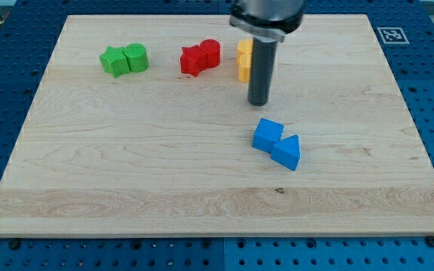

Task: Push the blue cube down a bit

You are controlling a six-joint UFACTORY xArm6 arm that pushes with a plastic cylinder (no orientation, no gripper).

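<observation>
The blue cube (pixel 266 135) lies right of the board's middle, touching a blue triangular block (pixel 287 151) at its lower right. My tip (pixel 258 102) stands on the board just above the blue cube, a short gap away from its upper edge. The rod rises from there to the view's top and hides part of the yellow blocks.
Two green blocks (pixel 124 59) sit together at the upper left. Two red blocks (pixel 200 56), a star shape and a rounder one, sit at the upper middle. Yellow blocks (pixel 243 60) stand just left of the rod. The wooden board (pixel 89 165) lies on a blue perforated table.
</observation>
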